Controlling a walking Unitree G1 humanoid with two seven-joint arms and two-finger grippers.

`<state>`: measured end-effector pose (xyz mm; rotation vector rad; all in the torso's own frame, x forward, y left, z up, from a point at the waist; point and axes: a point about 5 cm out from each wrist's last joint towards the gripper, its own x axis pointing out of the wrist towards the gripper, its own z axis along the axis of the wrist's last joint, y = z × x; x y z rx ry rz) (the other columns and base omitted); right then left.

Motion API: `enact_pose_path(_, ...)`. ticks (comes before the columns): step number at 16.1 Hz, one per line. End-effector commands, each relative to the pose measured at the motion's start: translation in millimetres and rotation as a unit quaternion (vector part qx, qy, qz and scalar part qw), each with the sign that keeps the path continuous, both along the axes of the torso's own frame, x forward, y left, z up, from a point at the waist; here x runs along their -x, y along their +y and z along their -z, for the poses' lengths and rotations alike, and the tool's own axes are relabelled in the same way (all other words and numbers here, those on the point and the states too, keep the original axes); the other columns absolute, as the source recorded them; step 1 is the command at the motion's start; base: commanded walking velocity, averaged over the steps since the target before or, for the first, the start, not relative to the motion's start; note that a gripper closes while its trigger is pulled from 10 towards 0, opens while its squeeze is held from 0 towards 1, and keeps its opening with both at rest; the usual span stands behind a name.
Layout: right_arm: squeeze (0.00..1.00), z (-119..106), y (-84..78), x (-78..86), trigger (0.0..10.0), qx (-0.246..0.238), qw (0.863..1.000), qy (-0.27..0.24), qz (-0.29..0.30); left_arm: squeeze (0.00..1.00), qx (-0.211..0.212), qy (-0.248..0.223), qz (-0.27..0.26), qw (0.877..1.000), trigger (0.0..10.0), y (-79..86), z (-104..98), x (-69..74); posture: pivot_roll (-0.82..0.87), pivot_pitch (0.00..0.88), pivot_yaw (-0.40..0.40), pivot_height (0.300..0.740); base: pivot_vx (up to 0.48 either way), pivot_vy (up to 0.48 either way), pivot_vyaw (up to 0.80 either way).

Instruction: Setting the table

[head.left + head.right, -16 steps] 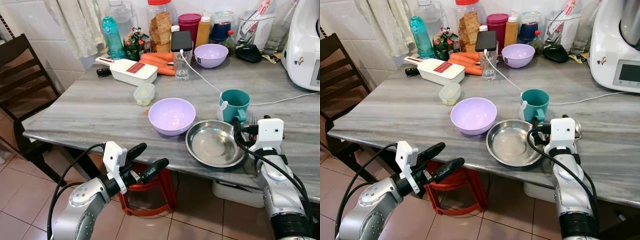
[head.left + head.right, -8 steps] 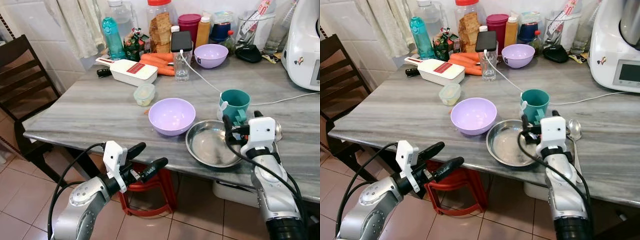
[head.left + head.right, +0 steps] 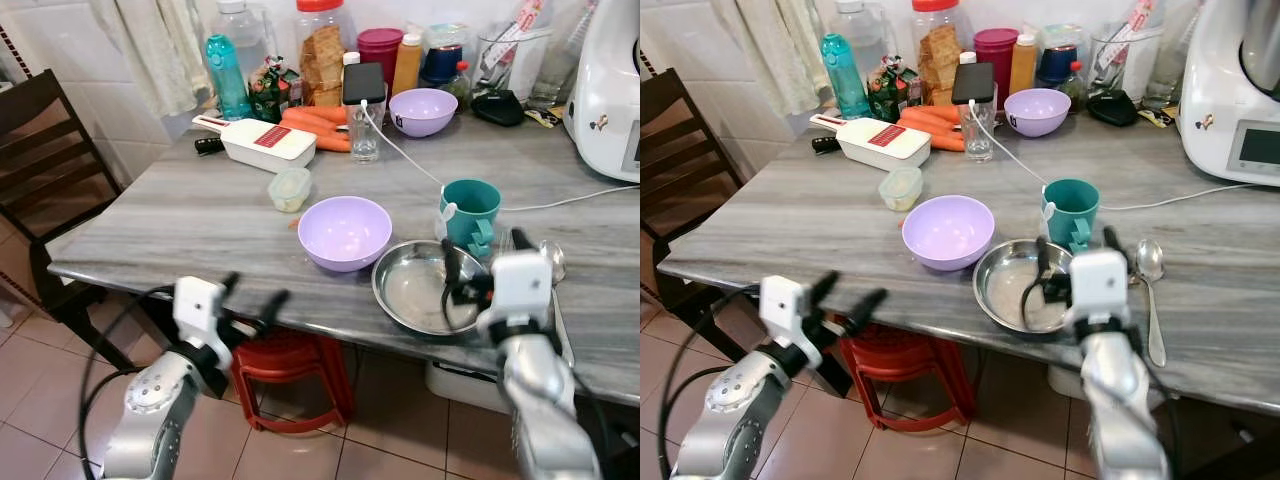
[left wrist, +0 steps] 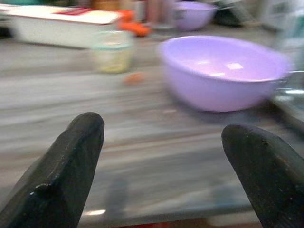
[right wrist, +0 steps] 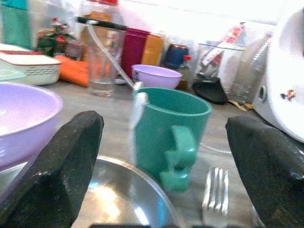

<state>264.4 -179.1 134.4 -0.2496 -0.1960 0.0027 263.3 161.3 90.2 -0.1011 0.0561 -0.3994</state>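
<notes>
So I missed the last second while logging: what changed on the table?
The right gripper pulled back from beside the teal mug, jaws open, leaving the spoon and fork uncovered. The left gripper moved toward the table edge. The steel plate and purple bowl stayed put.

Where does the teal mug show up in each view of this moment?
Left eye view: teal mug right of centre, behind the steel plate.
Right eye view: same spot.
Left wrist view: not identifiable.
Right wrist view: centre.
Shared landmark: the large purple bowl.
</notes>
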Motion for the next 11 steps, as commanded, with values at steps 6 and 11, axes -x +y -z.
enact_pose_path(6, 0.0, -4.6, 27.8, 5.5, 10.0, 0.009, 0.999, 0.003, -0.037, 0.0, -0.055, 0.006, -0.136, 0.989, 10.0, 19.2, 11.5, -10.7, -0.13, 0.009, 0.115, 0.74, 0.0, 0.0, 0.4)
enact_pose_path(11, 0.0, -5.2, 31.4, 3.0, 10.0, 0.009, 0.999, 0.004, -0.046, 0.0, -0.058, -0.001, -0.156, 0.986, 10.0, 20.1, 11.9, -14.7, -0.13, 0.0, 0.114, 0.74, 0.0, 0.0, 0.8)
